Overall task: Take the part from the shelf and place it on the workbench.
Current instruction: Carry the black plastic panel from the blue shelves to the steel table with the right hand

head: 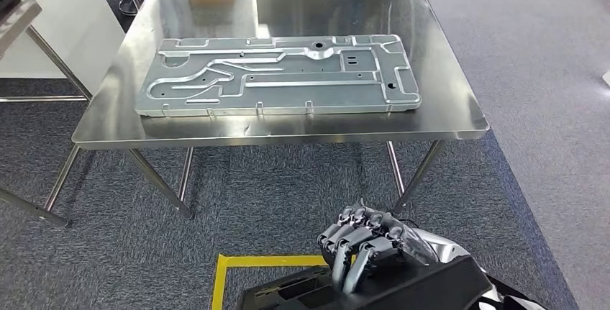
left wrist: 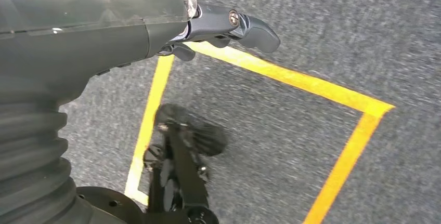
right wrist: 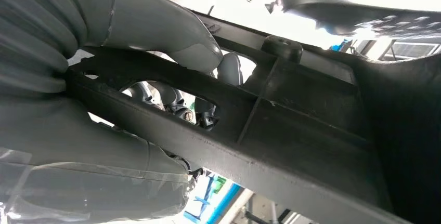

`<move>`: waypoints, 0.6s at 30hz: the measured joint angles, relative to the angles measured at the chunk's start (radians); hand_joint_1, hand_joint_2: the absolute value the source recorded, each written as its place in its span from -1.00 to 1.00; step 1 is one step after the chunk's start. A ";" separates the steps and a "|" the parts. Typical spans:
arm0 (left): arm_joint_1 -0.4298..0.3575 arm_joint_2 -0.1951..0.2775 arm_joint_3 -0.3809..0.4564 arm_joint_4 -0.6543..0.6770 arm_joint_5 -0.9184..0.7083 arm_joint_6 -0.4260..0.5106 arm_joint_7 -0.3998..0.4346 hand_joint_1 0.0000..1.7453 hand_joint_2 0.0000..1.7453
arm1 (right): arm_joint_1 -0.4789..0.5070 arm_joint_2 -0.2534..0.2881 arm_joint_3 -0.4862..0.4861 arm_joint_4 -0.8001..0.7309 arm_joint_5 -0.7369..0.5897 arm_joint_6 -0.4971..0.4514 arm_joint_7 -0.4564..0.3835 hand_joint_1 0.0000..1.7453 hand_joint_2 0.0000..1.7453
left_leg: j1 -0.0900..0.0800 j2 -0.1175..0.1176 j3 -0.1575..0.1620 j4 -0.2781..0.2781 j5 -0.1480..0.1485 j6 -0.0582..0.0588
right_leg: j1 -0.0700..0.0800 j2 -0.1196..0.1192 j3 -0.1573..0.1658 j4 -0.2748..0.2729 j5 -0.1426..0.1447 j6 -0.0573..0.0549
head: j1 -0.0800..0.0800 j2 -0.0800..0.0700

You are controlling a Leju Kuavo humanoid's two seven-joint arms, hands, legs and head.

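1. left hand (left wrist: 229,26) hangs low over grey carpet and yellow floor tape (left wrist: 291,78); a thumb and a short finger stub show with nothing in them, but i cannot tell whether the fingers are apart or together.
2. steel table (head: 460,119) stands ahead at 12 o'clock, carrying a large grey stamped plate (head: 280,73) that lies flat across most of the top.
3. right hand (head: 363,242), at 5 o'clock in the head view, is clamped on the part (head: 403,281): fingers curl over its upper edge, and the right wrist view shows the thumb (right wrist: 171,31) pressed on a rib from the other side.
4. the part is black, apparently moulded plastic, ribbed with cut-out openings and a round boss; its full outline is hidden.
5. step in hand, as i judge it: carrying, with the part off the shelf and not yet on the table.
6. the next move calls for closing in, lifting the part above the table edge and setting it on bare steel toward 3 o'clock, off the plate.
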 joint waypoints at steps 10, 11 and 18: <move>-0.004 0.000 0.000 0.000 -0.004 -0.009 -0.004 -1.00 1.00 | 0.009 -0.004 -0.018 -0.090 0.068 -0.045 -0.044 0.88 1.00 | -0.010 0.000 0.075 -0.132 0.084 0.058 | -0.004 -0.003 -0.069 0.197 -0.080 0.048 | 0.003 0.000; -0.005 0.000 -0.001 0.000 -0.005 -0.010 -0.004 -1.00 1.00 | 0.009 -0.006 -0.018 -0.098 0.070 -0.054 -0.040 0.88 1.00 | -0.012 -0.001 0.084 -0.133 0.076 0.061 | -0.003 -0.003 -0.115 0.251 -0.103 0.049 | 0.003 0.000; -0.008 -0.007 -0.006 0.004 -0.010 -0.011 -0.002 -1.00 1.00 | -0.007 -0.038 -0.018 -0.143 0.063 -0.134 -0.031 0.88 1.00 | -0.026 -0.010 0.162 -0.142 0.010 0.056 | 0.034 -0.001 -0.142 0.044 0.088 -0.013 | 0.002 0.000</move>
